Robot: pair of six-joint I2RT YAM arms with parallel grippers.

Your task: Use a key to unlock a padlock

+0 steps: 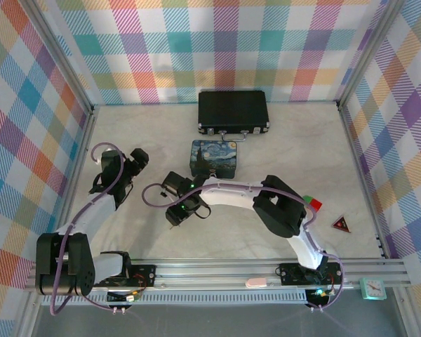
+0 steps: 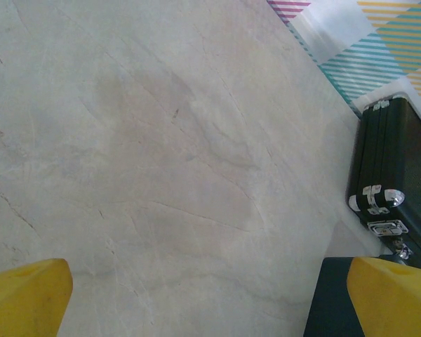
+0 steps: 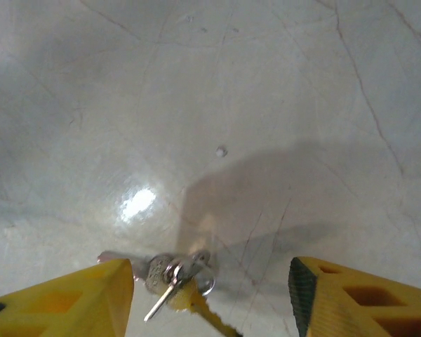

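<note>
Nearest the arm bases, the right gripper [image 3: 212,277] hangs low over the table [image 3: 217,84]. Its yellow fingers [image 3: 70,302] are spread apart and clasp nothing. Between them, close to the finger on the left of the wrist view, lies a small knot of metal. It is made up of a thin key [image 3: 158,302] pointing back toward the camera, a ring [image 3: 210,286], and a rounded lump that looks to be the head of another key. Glare and its small size keep that from being certain. Whether the finger touches the knot cannot be told.

These pieces are judged light, hard and slick. On the smooth table they would likely skate or pivot under a sideways nudge. The key's flat head is the sensible place to pinch, with the flat faces against the pads and the blade left free. The padlock wants holding across its body, with the shackle clear.

Farther out on the left, the left gripper [image 2: 207,281] is fully released over bare table. Beyond stands a blue tin [image 1: 214,158], and farthest back a black briefcase [image 1: 233,112].
</note>
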